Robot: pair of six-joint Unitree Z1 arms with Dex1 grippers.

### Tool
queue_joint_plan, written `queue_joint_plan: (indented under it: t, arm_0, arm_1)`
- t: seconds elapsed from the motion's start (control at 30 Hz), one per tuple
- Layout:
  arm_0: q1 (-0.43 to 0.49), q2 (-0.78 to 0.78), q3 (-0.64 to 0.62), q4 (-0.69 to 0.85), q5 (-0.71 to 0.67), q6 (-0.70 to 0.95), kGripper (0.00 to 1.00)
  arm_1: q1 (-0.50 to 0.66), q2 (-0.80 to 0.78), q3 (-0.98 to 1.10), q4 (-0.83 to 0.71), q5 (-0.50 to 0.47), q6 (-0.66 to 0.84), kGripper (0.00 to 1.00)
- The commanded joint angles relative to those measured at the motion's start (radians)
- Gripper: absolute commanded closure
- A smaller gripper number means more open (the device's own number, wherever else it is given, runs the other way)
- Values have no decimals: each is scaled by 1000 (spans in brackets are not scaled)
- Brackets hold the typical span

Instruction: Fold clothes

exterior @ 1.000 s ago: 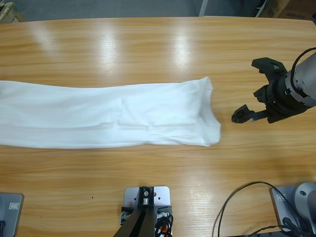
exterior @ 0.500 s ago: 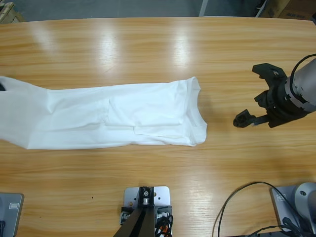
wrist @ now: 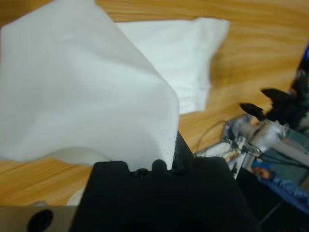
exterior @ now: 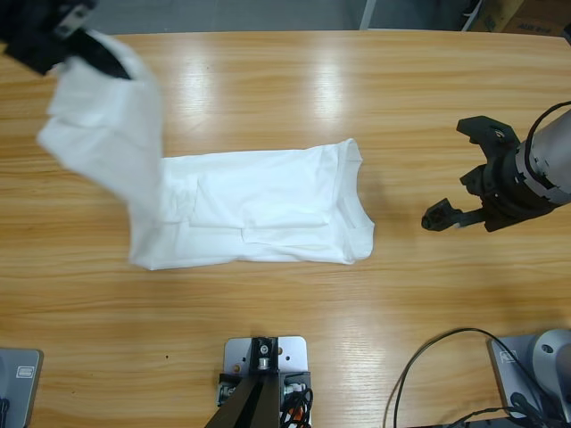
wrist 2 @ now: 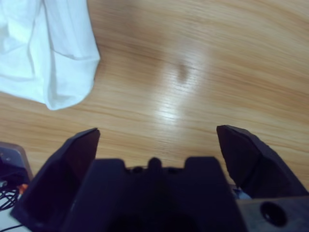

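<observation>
Left tool [exterior: 67,40] cut by frame corner; one jaw visible on top of T-shirt [exterior: 259,205] cloth.

Looks like a robotics lab or test room, not anybody's home. There's a long glossy wooden table [exterior: 294,80] on a grey floor [exterior: 241,15], loose black cables [exterior: 428,374] trailing along the near edge, and brown cardboard boxes [exterior: 526,16] stacked in the far corner behind it.
</observation>
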Motion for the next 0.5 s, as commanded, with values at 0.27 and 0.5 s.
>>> queue_joint_plan:
  t: [0.27,0.5]
  arm_0:
    - [-221,363,-371,57,-104,-52,1000]
    - [-265,493,-572,119,-123,-77,1000]
  arm_1:
    - [-19,57,35,-34,17,1,0]
    - [-23,57,65,-50,18,-2,0]
